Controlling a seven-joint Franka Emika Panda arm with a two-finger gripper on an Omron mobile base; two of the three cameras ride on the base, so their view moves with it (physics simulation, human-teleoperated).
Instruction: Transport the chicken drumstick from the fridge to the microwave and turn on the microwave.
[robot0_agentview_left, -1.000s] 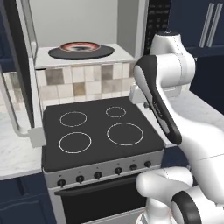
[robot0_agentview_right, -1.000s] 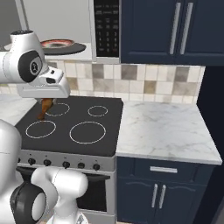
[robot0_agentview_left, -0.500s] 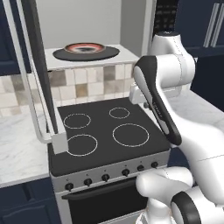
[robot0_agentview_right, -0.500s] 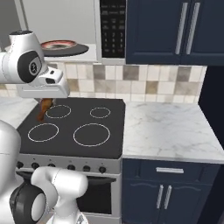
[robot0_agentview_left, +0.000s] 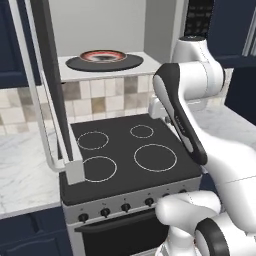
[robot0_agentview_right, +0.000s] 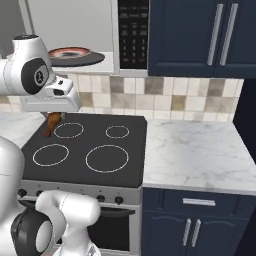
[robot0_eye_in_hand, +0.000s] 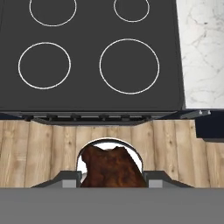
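My end effector (robot0_agentview_right: 51, 121), clenched on the dark reddish-brown chicken drumstick (robot0_eye_in_hand: 112, 168) hanging long-axis down, hovered over the floor in front of the black four-ring stovetop (robot0_agentview_right: 90, 150), below and just forward of the open grey microwave (robot0_agentview_right: 80, 37).

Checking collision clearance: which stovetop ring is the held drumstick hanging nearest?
The front-right ring. The gripper, shut on the chicken drumstick, hangs in front of the stove's near edge; the other three rings lie further left or further back.

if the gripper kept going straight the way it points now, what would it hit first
Most likely the wooden floor. The gripper, shut on the chicken drumstick, points down just in front of the stove's near edge, so depending on depth it might instead catch the front of the stove.
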